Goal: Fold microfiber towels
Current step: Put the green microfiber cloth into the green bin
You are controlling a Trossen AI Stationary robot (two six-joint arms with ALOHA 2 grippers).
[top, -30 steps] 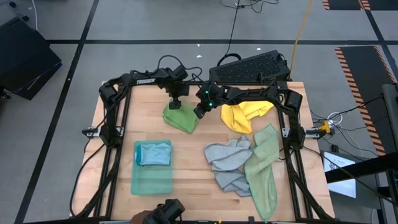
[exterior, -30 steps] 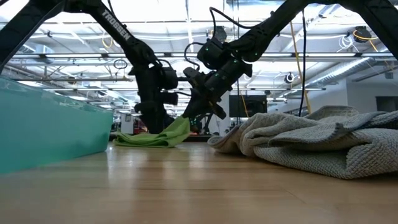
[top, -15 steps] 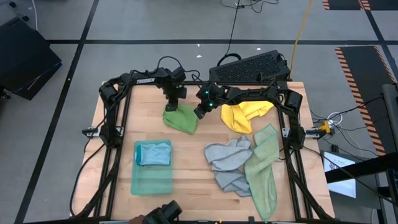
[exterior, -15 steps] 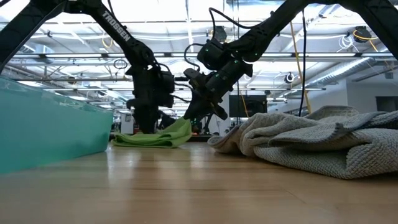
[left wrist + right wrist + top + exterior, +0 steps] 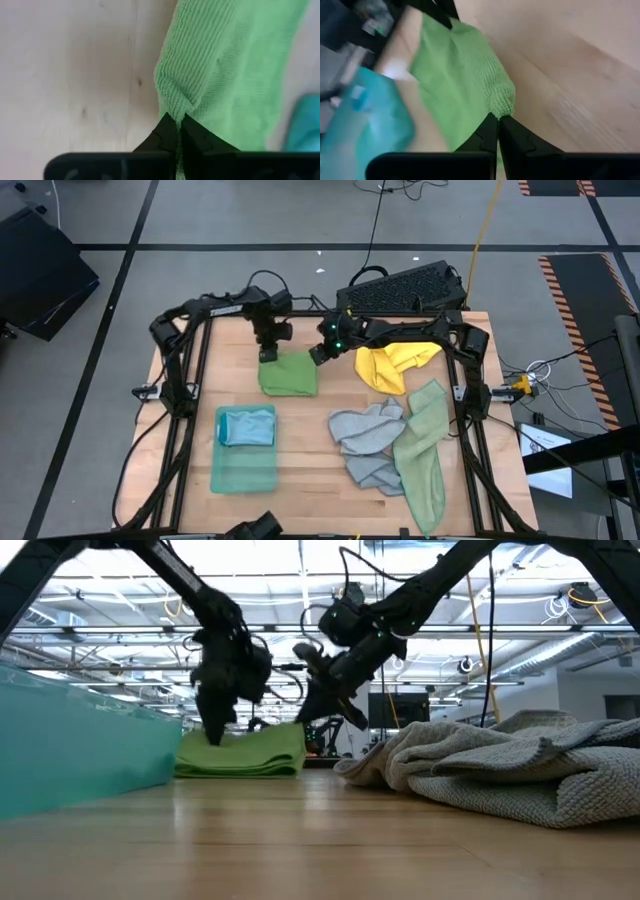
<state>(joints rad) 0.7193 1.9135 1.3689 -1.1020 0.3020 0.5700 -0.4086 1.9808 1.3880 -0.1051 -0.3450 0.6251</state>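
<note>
A bright green microfiber towel [image 5: 288, 375] lies as a flat rectangle on the far left-centre of the table, and in the low view this towel [image 5: 243, 752] shows stacked layers. My left gripper [image 5: 268, 353] is shut at its far left corner. My right gripper [image 5: 318, 356] is shut at its far right corner. The other towels lie to the right: yellow [image 5: 395, 365], grey [image 5: 365, 442] and pale sage [image 5: 425, 450]. A light blue towel [image 5: 246, 426] sits folded in the teal bin [image 5: 245, 470]. My left gripper pinches the green towel's far left corner [image 5: 172, 102] between its two shut fingers, coming steeply from above. The cloth puckers at the fingertips; the rest lies on the table. One layer or several, I cannot tell. My right gripper pinches the towel's far right corner [image 5: 502, 102] between its shut fingers, slanting down from the table's right. The corner is bunched and raised slightly; the towel's body rests on the wood.
A black case stands beyond the far edge behind the arms. The teal bin takes up the near left. The towel heap fills the right half. Bare wood [image 5: 300, 450] shows between bin and heap.
My left gripper has shut on the green towel's far left corner and gone toward the table's left edge, rising a little and tipping steeper. The towel, crumpled before, is now drawn out into a flat rectangle. My right gripper has stayed put, rolling slightly.
</note>
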